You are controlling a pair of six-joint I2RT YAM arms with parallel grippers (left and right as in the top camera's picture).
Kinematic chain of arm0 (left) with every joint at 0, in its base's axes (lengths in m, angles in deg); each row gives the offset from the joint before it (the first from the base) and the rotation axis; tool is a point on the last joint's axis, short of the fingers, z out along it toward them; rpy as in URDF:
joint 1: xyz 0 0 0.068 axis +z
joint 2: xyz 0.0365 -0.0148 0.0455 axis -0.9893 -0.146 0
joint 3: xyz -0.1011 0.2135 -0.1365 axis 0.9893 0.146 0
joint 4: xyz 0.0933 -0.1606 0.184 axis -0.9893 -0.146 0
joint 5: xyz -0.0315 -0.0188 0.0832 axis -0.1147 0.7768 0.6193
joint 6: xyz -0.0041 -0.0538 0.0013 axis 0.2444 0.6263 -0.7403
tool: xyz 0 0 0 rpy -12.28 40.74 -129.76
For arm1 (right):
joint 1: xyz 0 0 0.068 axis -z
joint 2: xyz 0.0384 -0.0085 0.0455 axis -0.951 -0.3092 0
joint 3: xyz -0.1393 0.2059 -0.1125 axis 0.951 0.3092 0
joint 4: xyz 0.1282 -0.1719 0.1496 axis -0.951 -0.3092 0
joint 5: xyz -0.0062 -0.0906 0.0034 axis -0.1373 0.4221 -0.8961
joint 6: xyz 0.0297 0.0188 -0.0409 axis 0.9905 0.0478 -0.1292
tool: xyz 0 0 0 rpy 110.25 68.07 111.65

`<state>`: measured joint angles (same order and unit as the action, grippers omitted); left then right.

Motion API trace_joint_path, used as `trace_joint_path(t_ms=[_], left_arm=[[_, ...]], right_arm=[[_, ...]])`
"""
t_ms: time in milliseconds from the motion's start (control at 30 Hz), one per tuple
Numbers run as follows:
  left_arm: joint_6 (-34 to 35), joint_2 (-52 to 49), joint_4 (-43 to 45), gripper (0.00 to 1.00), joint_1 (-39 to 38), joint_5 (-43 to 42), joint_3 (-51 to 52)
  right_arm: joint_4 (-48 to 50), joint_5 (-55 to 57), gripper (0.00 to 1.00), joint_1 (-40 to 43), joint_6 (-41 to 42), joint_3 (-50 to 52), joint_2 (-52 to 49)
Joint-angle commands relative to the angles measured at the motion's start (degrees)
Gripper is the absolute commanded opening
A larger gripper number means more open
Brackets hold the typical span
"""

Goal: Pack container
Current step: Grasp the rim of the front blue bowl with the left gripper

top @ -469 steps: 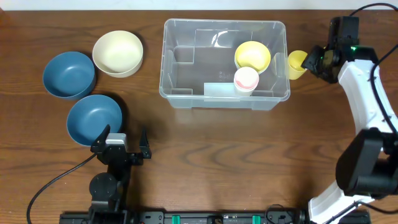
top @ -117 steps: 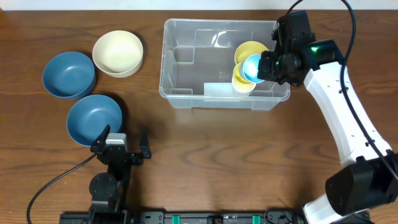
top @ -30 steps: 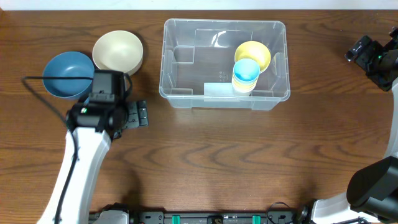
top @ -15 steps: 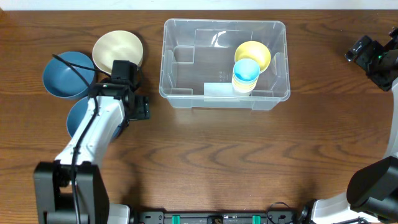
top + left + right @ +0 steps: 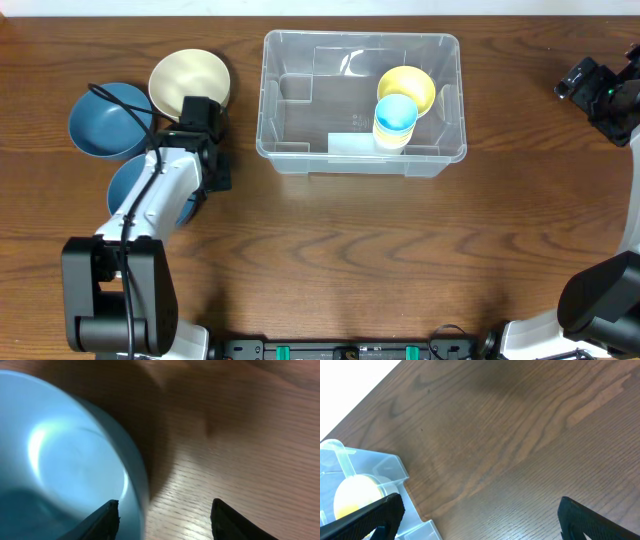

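The clear plastic container stands at the back middle of the table; its corner shows in the right wrist view. Inside it are a yellow bowl and a stack of cups with a light blue one on top. My left gripper is open, its fingers straddling the right rim of the near blue bowl, which fills the left part of the left wrist view. My right gripper is open and empty at the far right edge, its fingers over bare wood.
A second blue bowl and a cream bowl stand at the back left, just behind the left arm. The table's far edge runs close behind the container.
My left gripper has moved slightly toward the back and now sits lower at the near bowl's right rim. The right arm has risen and moved off to the right, its gripper now open.
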<state>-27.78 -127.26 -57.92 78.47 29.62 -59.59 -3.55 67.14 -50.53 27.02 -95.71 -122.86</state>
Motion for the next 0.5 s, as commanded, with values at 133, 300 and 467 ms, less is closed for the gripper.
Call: trace_joint_path(t_ms=[133,300,467], left_arm=[[-0.1,-2.1,0.9,0.59,3.8,1.5,-0.5],[-0.1,-2.5,1.2,0.28,4.4,1.5,-0.5],[0.0,-2.5,2.1,0.06,4.4,-0.2,-0.5]], right_arm=[[0.0,0.1,0.99,0.3,0.5,-0.4,1.5],[0.0,0.2,0.99,0.3,0.5,-0.4,1.5],[0.0,0.1,0.99,0.3,0.5,-0.4,1.5]])
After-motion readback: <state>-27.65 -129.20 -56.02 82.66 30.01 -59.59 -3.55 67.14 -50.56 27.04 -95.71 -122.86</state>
